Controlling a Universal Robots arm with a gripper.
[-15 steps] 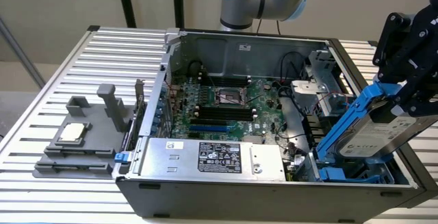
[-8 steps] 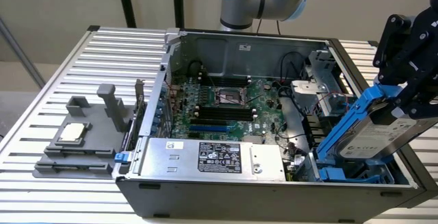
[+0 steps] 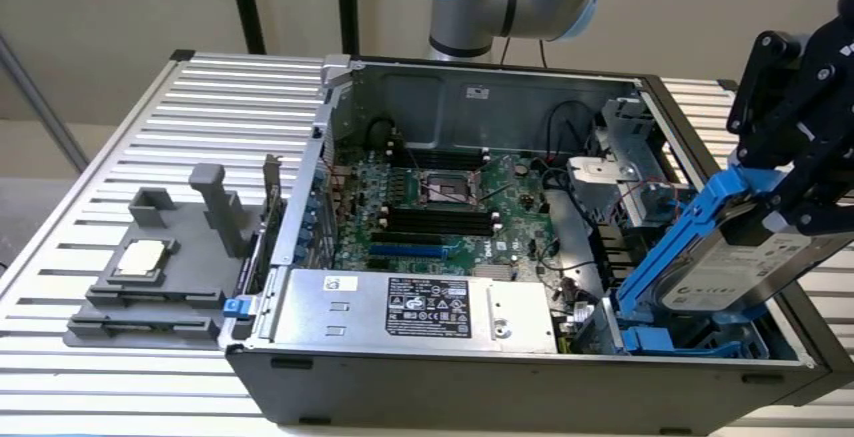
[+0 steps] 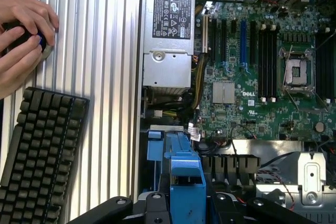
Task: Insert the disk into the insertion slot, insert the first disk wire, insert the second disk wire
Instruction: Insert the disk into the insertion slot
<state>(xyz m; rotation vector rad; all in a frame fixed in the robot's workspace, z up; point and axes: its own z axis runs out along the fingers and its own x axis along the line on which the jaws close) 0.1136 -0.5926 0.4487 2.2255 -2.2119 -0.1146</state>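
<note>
**Disk [image 3: 741,269], a silver rectangular hard drive with white printed label in a bright blue plastic carrier frame, hanging tilted over its slot**

Being held at the upper end by the black robot gripper [image 3: 797,207], with jaws clamped on the drive, neither wide apart nor fully together. Leaning steeply, lower end reaching down toward the insertion slot [image 3: 667,340], the grey-blue box-shaped bay with blue latch tabs in the corner of the open grey computer case [image 3: 534,382], beside the larger silver box with a black label [image 3: 414,307]. Not yet sitting inside; impossible to tell whether already touching the bay.

Probably risking a jam: carrier frame catching on a latch tab or on the bay wall when being pushed down at this slant. Also risking a slip in the jaws, gripping only one end. Possibly pinching the thin red and black wires [image 3: 657,202] lying just beside the bay.

Seeing also a person's hands [image 4: 23,17] resting on the ribbed metal table [image 4: 105,77] near a black keyboard [image 4: 42,156], well apart from the bay.
</note>
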